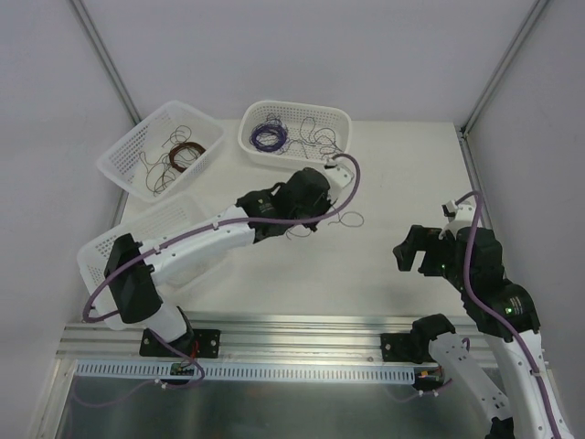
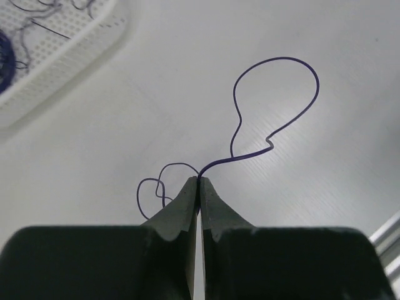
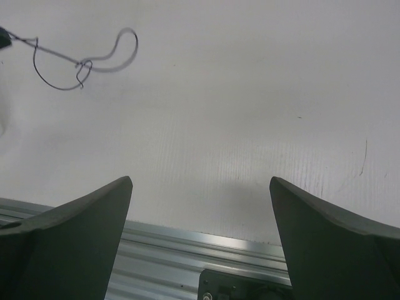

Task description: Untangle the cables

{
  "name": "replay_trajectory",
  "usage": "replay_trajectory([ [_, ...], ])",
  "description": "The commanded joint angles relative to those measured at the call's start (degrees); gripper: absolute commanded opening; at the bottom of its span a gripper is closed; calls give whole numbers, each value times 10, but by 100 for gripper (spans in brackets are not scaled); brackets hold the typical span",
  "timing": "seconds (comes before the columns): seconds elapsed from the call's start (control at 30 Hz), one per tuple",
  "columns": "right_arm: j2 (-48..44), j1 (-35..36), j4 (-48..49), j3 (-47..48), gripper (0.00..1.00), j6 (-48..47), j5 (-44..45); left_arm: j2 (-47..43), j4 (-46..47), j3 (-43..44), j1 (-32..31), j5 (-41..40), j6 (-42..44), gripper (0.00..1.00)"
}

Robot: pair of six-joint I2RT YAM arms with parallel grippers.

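Mid-table, left gripper [image 2: 199, 180] pinches purple cable [image 2: 250, 154], seemingly lifted; right gripper [image 3: 200, 180] agape, empty.

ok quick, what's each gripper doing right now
left gripper: closed on a thin purple cable
right gripper: open, holding nothing

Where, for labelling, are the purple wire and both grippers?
purple wire [image 2: 282, 59], left wrist view, top of its loop.
left gripper [image 2: 199, 180], left wrist view, between shut tips.
right gripper [image 3: 200, 180], right wrist view, mid gap.
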Motion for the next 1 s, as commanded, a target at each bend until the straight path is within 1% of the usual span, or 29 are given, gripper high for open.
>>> replay_trajectory([
  [0.0,-8,-1,5,5,97,6,16,-20,-8,67,43,0,24,0],
  [0.03,-8,-1,6,3,97,6,16,-11,-8,99,52,1,33,0],
  [0.1,-9,-1,9,-1,97,4,15,8,-8,136,80,2,46,0],
  [0.13,-9,-1,9,-1,97,2,15,16,-8,176,89,4,51,0],
  [0.2,-7,-1,11,-1,97,0,15,43,-7,217,116,11,59,0],
  [0.23,-7,0,11,-2,97,-1,15,52,-8,260,126,15,60,0],
  [0.27,-6,-1,11,-2,97,-1,13,63,-8,281,135,21,60,0],
  [0.3,-5,-1,13,-3,97,-2,14,87,-7,302,156,32,58,0],
  [0.33,-3,-1,13,-5,97,-2,12,99,-5,345,166,38,56,0],
  [0.4,-1,-1,17,-8,97,-1,8,142,-2,388,184,38,52,0],
  [0.43,2,-1,19,-10,97,-2,1,158,8,427,199,37,51,0],
  [0.5,3,-1,27,-14,97,-4,-15,202,22,476,213,39,48,0],
  [0.6,7,-1,31,-15,97,-7,-19,252,68,520,244,55,27,0],
  [0.63,10,-1,33,-16,97,-6,-19,262,87,525,257,64,19,0],
  [0.67,13,-1,35,-16,97,-6,-18,269,130,525,264,70,9,0],
  [0.7,15,-1,35,-16,97,-7,-19,282,152,521,271,76,-5,0],
  [0.87,34,-1,37,-22,97,-10,-18,331,270,515,306,125,-98,0],
  [0.9,37,-1,37,-23,97,-11,-17,349,304,510,308,140,-132,0],
  [0.97,43,-1,37,-24,97,-11,-14,376,335,503,311,169,-172,0],
])
